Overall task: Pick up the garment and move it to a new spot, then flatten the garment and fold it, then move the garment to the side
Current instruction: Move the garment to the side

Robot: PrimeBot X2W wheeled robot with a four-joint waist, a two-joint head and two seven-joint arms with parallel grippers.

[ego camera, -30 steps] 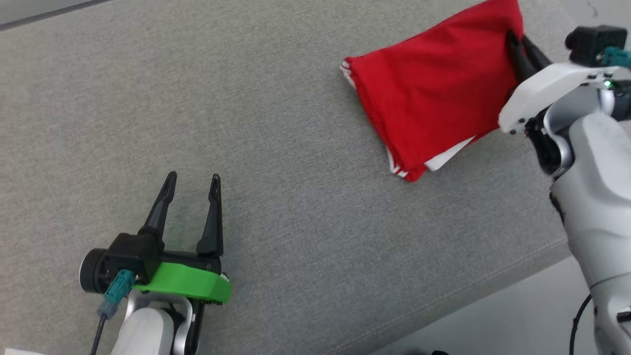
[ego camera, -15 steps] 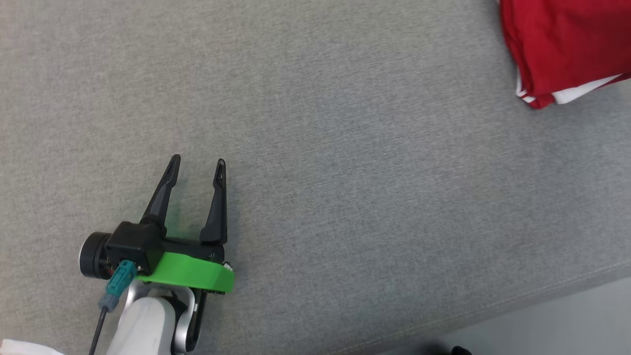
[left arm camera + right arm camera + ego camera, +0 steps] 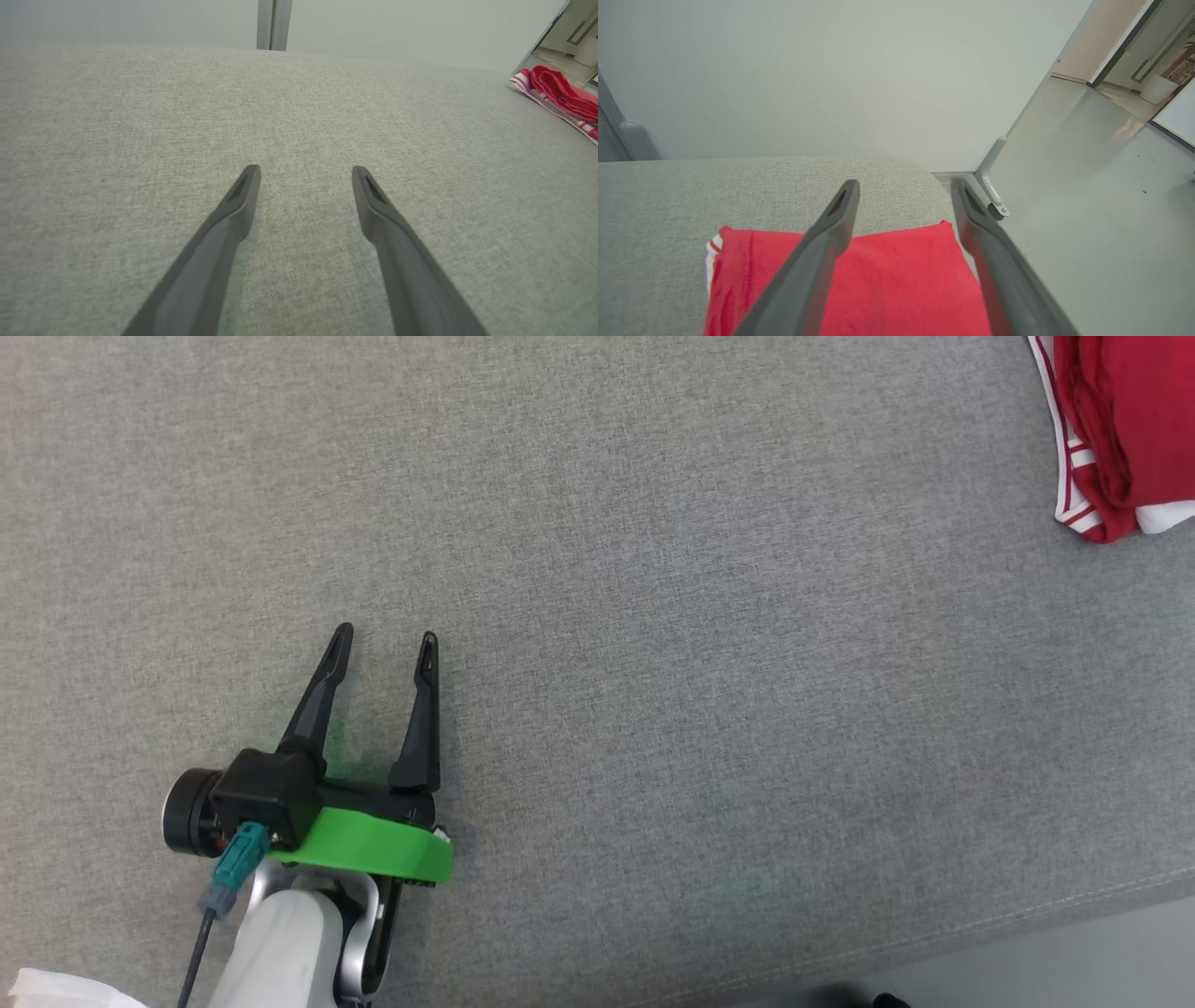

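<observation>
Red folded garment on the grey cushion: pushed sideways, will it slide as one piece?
Probably not cleanly: the red folded garment looks soft and layered, with loose striped edges, so layers may shift. The woven grey cushion likely adds drag, bunching it. It seems light and floppy.

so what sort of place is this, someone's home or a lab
Likely an indoor test room rather than a lived-in home: a broad grey fabric-covered surface, perhaps a sofa, against a bare pale wall, with smooth grey floor beside it. A red garment lies on it.
</observation>
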